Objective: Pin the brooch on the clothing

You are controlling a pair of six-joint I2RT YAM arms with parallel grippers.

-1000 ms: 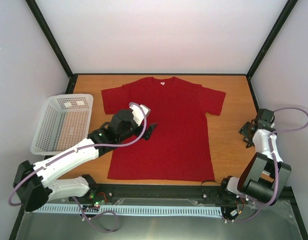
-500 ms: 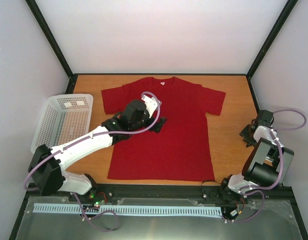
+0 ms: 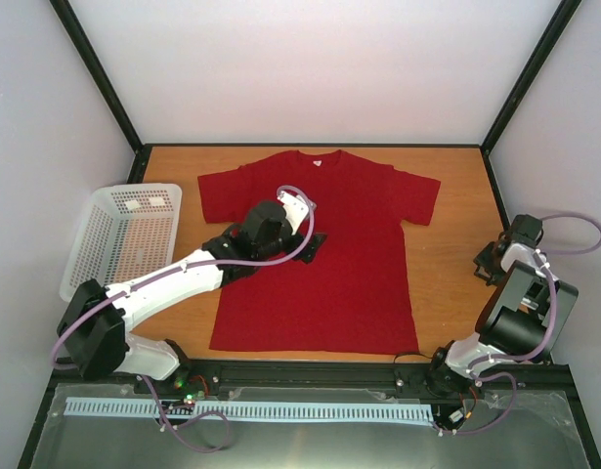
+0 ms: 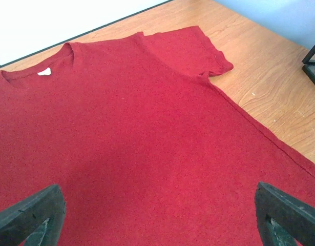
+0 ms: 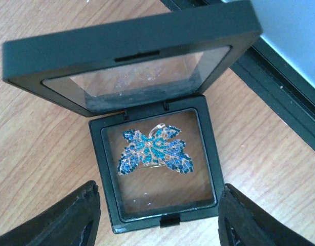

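Top external | left gripper (image 3: 316, 244) extended over T-shirt (image 3: 364, 293) | right gripper (image 3: 489, 264) seemingly pointing down

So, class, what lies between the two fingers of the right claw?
An open black box holding the blue butterfly brooch, resting on the wooden table, seen in the right wrist view.

The left arm (image 3: 163, 285) and right arm (image 3: 523, 303) — white shells, black joints — carry looping lilac cables (image 3: 574, 217); fingers (image 5: 70, 215) are matte black.
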